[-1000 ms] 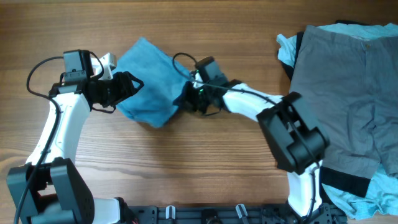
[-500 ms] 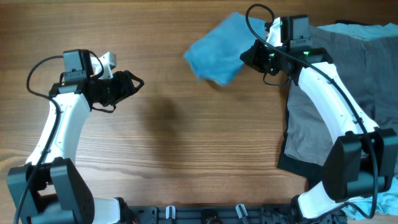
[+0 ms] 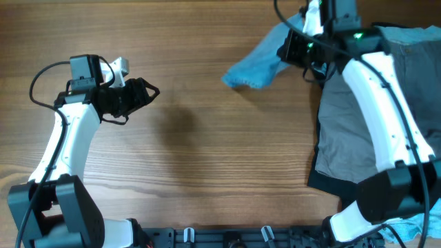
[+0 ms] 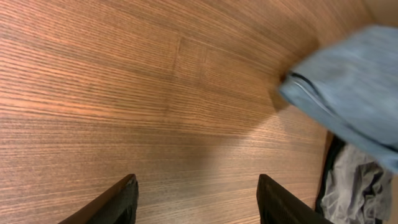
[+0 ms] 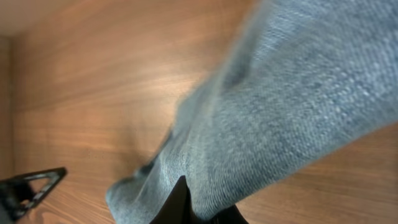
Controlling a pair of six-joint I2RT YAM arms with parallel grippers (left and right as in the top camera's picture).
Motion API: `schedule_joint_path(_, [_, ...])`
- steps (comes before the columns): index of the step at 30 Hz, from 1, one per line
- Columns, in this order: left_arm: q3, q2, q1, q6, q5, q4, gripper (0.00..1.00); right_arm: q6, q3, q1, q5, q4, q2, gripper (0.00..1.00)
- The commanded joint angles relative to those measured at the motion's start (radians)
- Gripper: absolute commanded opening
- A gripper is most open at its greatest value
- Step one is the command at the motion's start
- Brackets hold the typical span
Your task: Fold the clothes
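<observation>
The folded light-blue denim jeans [image 3: 256, 60] hang in the air at the top middle, held by my right gripper [image 3: 295, 48], which is shut on their edge. In the right wrist view the denim [image 5: 280, 106] drapes over the dark fingers [image 5: 180, 202] and fills most of the frame. The jeans also show at the right of the left wrist view [image 4: 354, 87]. My left gripper [image 3: 146, 93] is open and empty above bare table at the left; its two fingertips [image 4: 118, 202] stand wide apart. Grey shorts [image 3: 375, 103] lie at the right on a black garment [image 3: 329, 180].
The pile of clothes takes up the right side of the wooden table [image 3: 207, 165]. A pale blue-white garment [image 3: 420, 231] shows at the bottom right corner. My right arm [image 3: 386, 117] stretches over the pile.
My right gripper has carried the jeans from the table's left middle up and to the right, toward the pile. The left gripper has stayed in place, open.
</observation>
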Motion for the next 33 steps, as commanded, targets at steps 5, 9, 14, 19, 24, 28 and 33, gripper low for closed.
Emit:
schedule_joint_path(5, [0.000, -0.018, 0.002, 0.023, 0.014, -0.011, 0.60, -0.165, 0.375, 0.003, 0.179, -0.284, -0.029, 0.04])
schedule_joint_path(9, [0.000, -0.047, 0.002, 0.023, 0.020, -0.023, 0.60, -0.195, 0.414, 0.011, 0.173, -0.388, -0.029, 0.04])
schedule_joint_path(14, [0.000, -0.122, 0.001, 0.006, 0.048, 0.027, 0.58, -0.230, 0.414, 0.051, 0.197, -0.456, -0.029, 0.04])
schedule_joint_path(19, [0.000, -0.129, -0.039, -0.077, 0.199, 0.237, 0.18, -0.286, 0.414, 0.150, 0.228, -0.492, -0.027, 0.04])
schedule_joint_path(24, [0.000, -0.139, -0.021, -0.086, 0.200, 0.194, 0.15, -0.293, 0.412, 0.251, 0.246, -0.477, 0.050, 0.04])
schedule_joint_path(28, [0.000, -0.189, 0.042, -0.062, 0.199, 0.132, 0.16, -0.227, 0.410, 0.338, 0.236, -0.327, 0.202, 0.12])
schedule_joint_path(33, [0.000, -0.264, 0.107, -0.055, 0.199, 0.090, 0.19, -0.259, 0.410, 0.471, -0.081, 0.050, 0.381, 0.89])
